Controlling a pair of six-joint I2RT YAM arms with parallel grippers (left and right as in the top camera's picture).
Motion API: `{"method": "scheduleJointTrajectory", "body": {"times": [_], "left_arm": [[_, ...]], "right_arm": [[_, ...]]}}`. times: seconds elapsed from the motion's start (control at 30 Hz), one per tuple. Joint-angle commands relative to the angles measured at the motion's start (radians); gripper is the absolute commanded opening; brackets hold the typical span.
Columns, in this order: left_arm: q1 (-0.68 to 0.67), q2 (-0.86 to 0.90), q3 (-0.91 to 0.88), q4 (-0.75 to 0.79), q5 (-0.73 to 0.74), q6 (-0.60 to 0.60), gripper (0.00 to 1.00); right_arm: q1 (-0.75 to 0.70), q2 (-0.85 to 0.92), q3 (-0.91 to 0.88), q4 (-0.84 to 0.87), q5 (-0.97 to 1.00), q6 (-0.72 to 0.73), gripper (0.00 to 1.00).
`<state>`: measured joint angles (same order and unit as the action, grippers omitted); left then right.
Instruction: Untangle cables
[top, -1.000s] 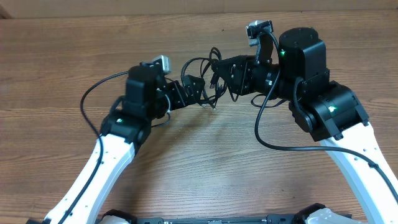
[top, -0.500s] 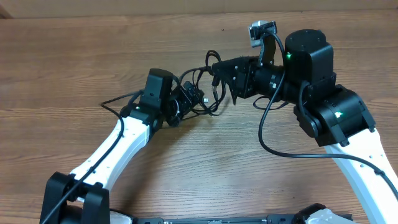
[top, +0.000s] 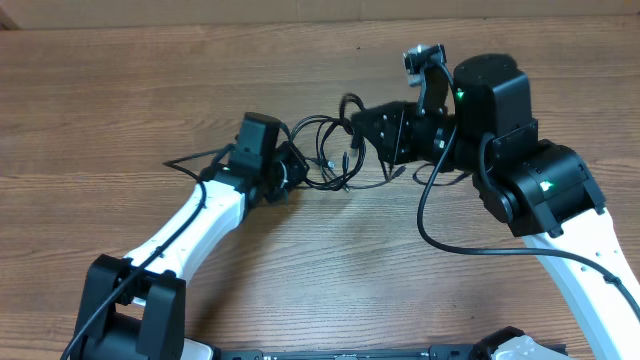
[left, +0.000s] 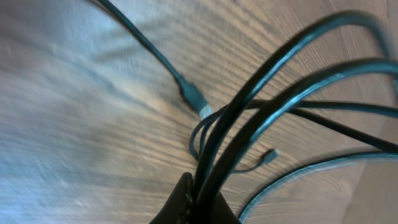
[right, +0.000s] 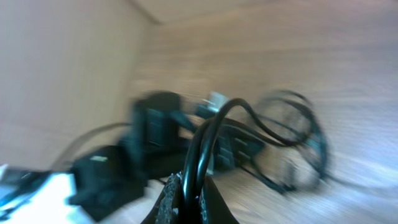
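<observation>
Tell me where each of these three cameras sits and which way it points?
Overhead: fixed above the table, looking down; left arm and right arm show, left tool and right tool both shut on the cables.
Left wrist: on the left arm, looking along its fingertips at cables over the wood.
Right wrist: on the right arm, looking past its fingertips at the blurred tangle.
Shared: all three see the same cables.

Wood-grain tabletop (top: 110, 90), brown, its grain running left to right in the overhead view. Near the middle we see loops of the thin black cables (top: 322, 160) trailing onto the wood. In the left wrist view a metallic plug end (left: 198, 104) rests on the surface, with a smaller plug (left: 271, 154) nearby.
</observation>
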<state>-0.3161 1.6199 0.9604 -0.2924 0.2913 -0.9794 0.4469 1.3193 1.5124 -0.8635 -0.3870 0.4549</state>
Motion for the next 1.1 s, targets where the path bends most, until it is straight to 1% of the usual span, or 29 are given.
{"method": "scheduleJointTrajectory", "body": {"times": [0.0, 0.07, 0.17, 0.27, 0.3, 0.37, 0.4, 0.53, 0.57, 0.63, 0.7, 0.77, 0.87, 0.97, 1.07], "left_arm": [[0.081, -0.052, 0.019, -0.011, 0.089, 0.235, 0.04], [0.128, -0.087, 0.025, -0.027, 0.142, 0.287, 0.04], [0.192, -0.151, 0.026, -0.044, 0.221, 0.346, 0.04], [0.227, -0.213, 0.026, -0.052, 0.309, 0.431, 0.04], [0.231, -0.232, 0.026, -0.055, 0.332, 0.463, 0.04], [0.231, -0.266, 0.026, -0.059, 0.349, 0.516, 0.04], [0.231, -0.281, 0.026, -0.064, 0.350, 0.540, 0.04], [0.232, -0.330, 0.026, -0.079, 0.337, 0.636, 0.04], [0.232, -0.338, 0.026, -0.081, 0.327, 0.642, 0.04], [0.233, -0.349, 0.026, -0.081, 0.312, 0.652, 0.04], [0.233, -0.355, 0.026, -0.077, 0.311, 0.652, 0.04], [0.233, -0.356, 0.026, -0.069, 0.353, 0.670, 0.04], [0.233, -0.356, 0.026, -0.048, 0.431, 0.715, 0.04], [0.234, -0.356, 0.026, -0.027, 0.467, 0.715, 0.04], [0.234, -0.356, 0.026, 0.000, 0.496, 0.714, 0.04]], "right_arm": [[0.003, -0.020, 0.037, -0.089, 0.288, -0.010, 0.04], [0.003, -0.015, 0.037, -0.160, 0.416, -0.005, 0.04], [0.003, 0.007, 0.032, -0.270, 0.623, 0.083, 0.04], [0.003, 0.031, 0.013, -0.292, 0.673, 0.126, 0.04], [0.003, 0.040, 0.006, -0.285, 0.658, 0.125, 0.09], [0.003, 0.065, -0.006, -0.261, 0.625, 0.125, 0.25], [0.003, 0.077, -0.008, -0.254, 0.611, 0.125, 0.28], [0.003, 0.140, -0.008, -0.230, 0.531, 0.120, 0.31], [0.003, 0.155, -0.008, -0.225, 0.505, 0.116, 0.31], [0.003, 0.176, -0.008, -0.213, 0.460, 0.113, 0.37], [0.003, 0.193, -0.008, -0.190, 0.402, 0.114, 0.40], [0.003, 0.213, -0.008, -0.140, 0.288, 0.114, 0.41], [0.003, 0.245, -0.010, -0.079, 0.171, 0.114, 0.41], [0.003, 0.270, -0.022, -0.036, 0.100, 0.114, 0.42], [0.005, 0.304, -0.023, -0.032, 0.050, 0.114, 0.42]]}}
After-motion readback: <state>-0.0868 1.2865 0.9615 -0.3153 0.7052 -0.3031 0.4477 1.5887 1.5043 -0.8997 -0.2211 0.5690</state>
